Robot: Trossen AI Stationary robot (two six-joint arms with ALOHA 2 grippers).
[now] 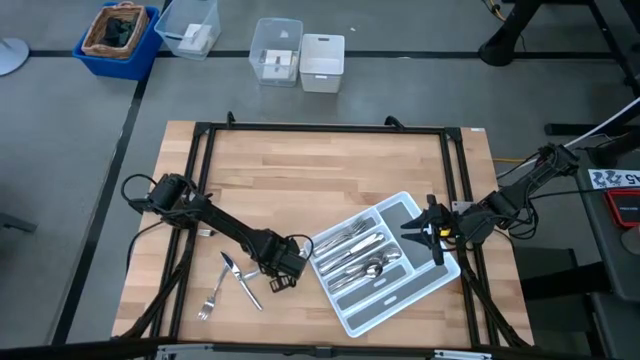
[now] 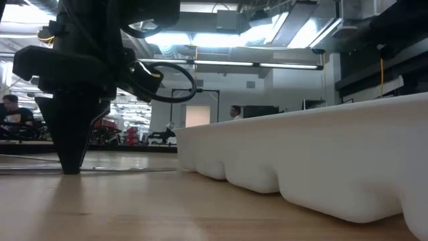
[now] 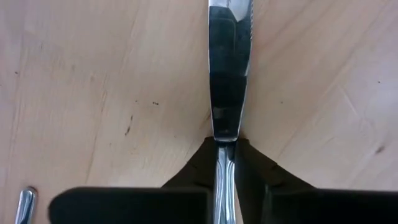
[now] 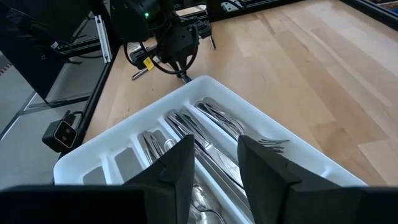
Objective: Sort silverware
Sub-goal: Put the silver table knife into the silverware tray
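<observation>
The left pincer (image 1: 283,272) is down at the worktop (image 1: 300,170), just off the tray's (image 1: 425,285) near corner, and its two fingers (image 3: 199,165) are clamped on the handle of a table knife (image 3: 229,68). The knife's blade lies flat against the wood, pointing away from the pincer. Farther from the tray than that pincer, a knife (image 1: 230,266) and a fork (image 1: 210,300) lie loose on the worktop. The tray sits at a slant, and its long compartments hold sorted forks (image 4: 227,124), knives (image 4: 186,130) and spoons. The right pincer (image 1: 432,232) hangs over the tray's far edge with its fingers (image 4: 177,162) apart and nothing between them.
</observation>
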